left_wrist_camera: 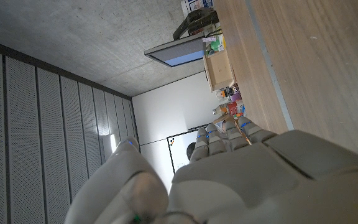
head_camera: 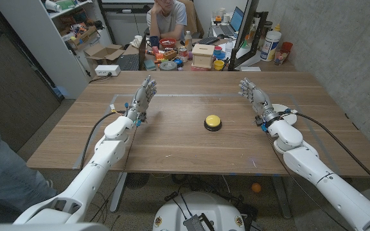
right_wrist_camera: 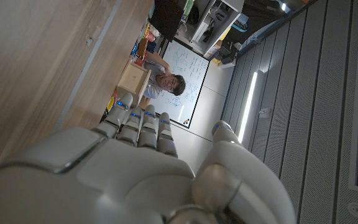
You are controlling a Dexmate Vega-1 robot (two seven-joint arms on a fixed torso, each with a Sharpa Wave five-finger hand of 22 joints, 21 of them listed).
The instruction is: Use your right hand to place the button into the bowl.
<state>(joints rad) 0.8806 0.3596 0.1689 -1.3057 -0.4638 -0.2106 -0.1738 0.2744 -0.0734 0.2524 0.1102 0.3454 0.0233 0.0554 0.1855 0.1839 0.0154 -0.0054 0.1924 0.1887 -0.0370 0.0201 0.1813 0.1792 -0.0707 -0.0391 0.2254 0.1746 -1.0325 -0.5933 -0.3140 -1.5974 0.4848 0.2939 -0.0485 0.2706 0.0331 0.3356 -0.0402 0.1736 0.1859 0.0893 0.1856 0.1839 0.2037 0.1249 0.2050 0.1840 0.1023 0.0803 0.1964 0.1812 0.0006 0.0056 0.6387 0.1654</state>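
Right hand [head_camera: 252,94] spread and empty near the desk's [head_camera: 172,141] right edge: should swing inward, descend over the mid-desk button [head_camera: 212,122], pinch its sides.

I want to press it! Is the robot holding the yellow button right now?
No, the yellow button sits alone on the wooden table, with the left hand and right hand open, apart from it.

Cluttered desk [head_camera: 191,48] behind wooden table [head_camera: 172,144]; concrete wall [head_camera: 339,38].
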